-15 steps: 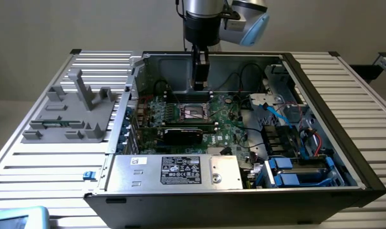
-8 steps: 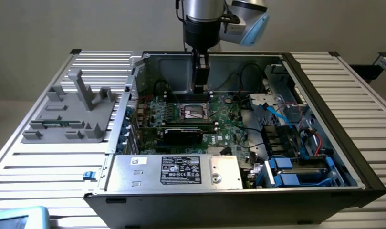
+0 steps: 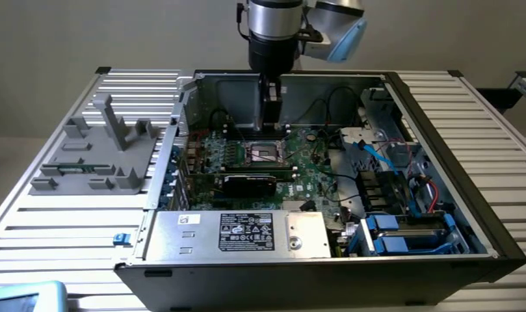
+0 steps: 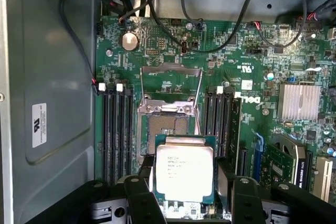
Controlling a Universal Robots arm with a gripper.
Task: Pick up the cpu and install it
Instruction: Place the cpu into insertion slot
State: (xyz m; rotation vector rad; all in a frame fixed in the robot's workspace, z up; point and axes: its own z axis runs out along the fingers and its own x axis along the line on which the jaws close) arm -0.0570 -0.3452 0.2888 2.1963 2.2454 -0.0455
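The cpu, a square chip with a shiny silver top and a thin green rim, hangs between the black fingers of my gripper, which is shut on its two sides. Just beyond the chip lies the motherboard socket, its metal frame flipped up and open. The chip overlaps the socket's near edge in the wrist view and I cannot tell its height above it. In the exterior view my gripper reaches straight down inside the open computer case, directly over the socket.
Memory slots flank the socket on both sides. A finned heatsink and black cables lie on the board. A black expansion card, the power supply and blue drive bays fill the case. A grey fixture block stands outside, at the exterior view's left.
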